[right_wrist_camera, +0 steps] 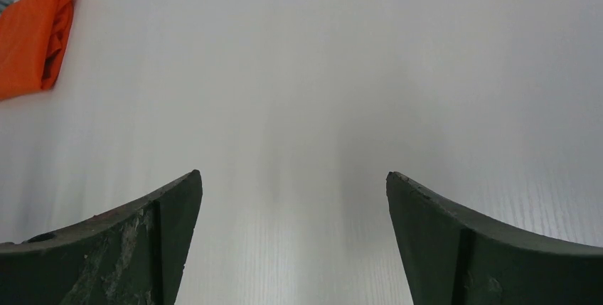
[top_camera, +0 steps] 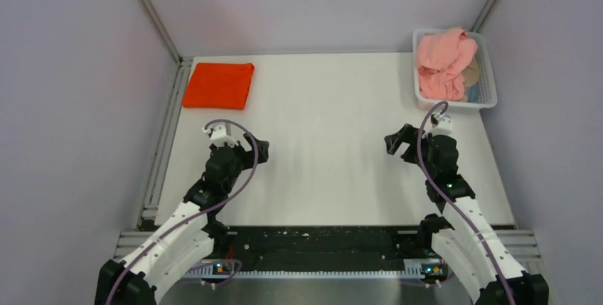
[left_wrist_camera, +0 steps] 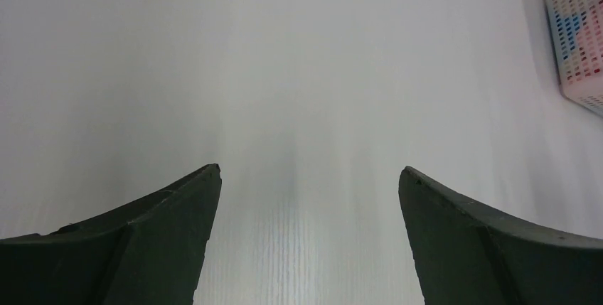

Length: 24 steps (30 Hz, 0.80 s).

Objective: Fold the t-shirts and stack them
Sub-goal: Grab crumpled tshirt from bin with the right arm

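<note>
fingers (left_wrist_camera: pixel 142 234) splayed wide, nothing held
my left pincer (left_wrist_camera: pixel 309 168) and right pincer (right_wrist_camera: pixel 293 173) hover released above the table (top_camera: pixel 327 148). the orange-red tee (top_camera: pixel 218 85) lies folded beyond my left pincer, parked as the stack's base, i judge; the salmon-pink tee (top_camera: pixel 444 63) sits crumpled in the basket (top_camera: pixel 455 104) just past my right pincer, likely next.

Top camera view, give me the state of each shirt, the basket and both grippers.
Orange-red t-shirt: folded, lying flat on the table.
Salmon-pink t-shirt: crumpled, in the basket.
Basket: upright, holding unfolded cloth.
Left gripper: jaws open, empty.
Right gripper: jaws open, empty.
</note>
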Available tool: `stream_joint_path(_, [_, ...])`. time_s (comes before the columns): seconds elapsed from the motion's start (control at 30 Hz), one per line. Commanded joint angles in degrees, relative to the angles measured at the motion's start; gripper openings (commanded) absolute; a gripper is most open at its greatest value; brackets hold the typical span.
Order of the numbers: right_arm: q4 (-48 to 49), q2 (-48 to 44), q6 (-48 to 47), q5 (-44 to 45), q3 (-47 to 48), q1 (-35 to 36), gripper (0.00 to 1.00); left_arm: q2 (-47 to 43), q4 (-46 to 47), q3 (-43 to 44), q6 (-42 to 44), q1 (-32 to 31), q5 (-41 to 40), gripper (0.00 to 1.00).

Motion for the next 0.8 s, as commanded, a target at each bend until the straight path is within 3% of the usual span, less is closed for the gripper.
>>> stream_joint_path(0.0, [2.1, -1.4, 0.1, 0.5, -0.4, -0.4, 0.99, -0.7, 2.8, -0.5, -0.6, 0.1, -1.0, 0.99])
stream_joint_path(0.2, [5.5, -1.0, 0.4, -0.3, -1.0, -0.4, 0.99, -0.7, 5.7, -0.3, -0.4, 0.1, 0.1, 0.99])
stream_joint_path(0.37, [4.4, 3.1, 0.4, 2.2, 5.4, -0.3, 0.99, 0.2, 9.3, 0.1, 0.0, 0.1, -0.3, 0.99])
stream_joint_path(0.63, [-2.9, 22.7, -3.2, 19.7, 30.4, -1.0, 0.99, 4.4, 11.1, 2.8, 2.0, 0.0, -2.5, 0.99])
stream_joint_path(0.77, [-8.6, 37.6, -5.0, 20.9, 47.5, -5.6, 0.99, 7.1, 10.7, 3.8, 2.6, 0.1, -4.4, 0.99])
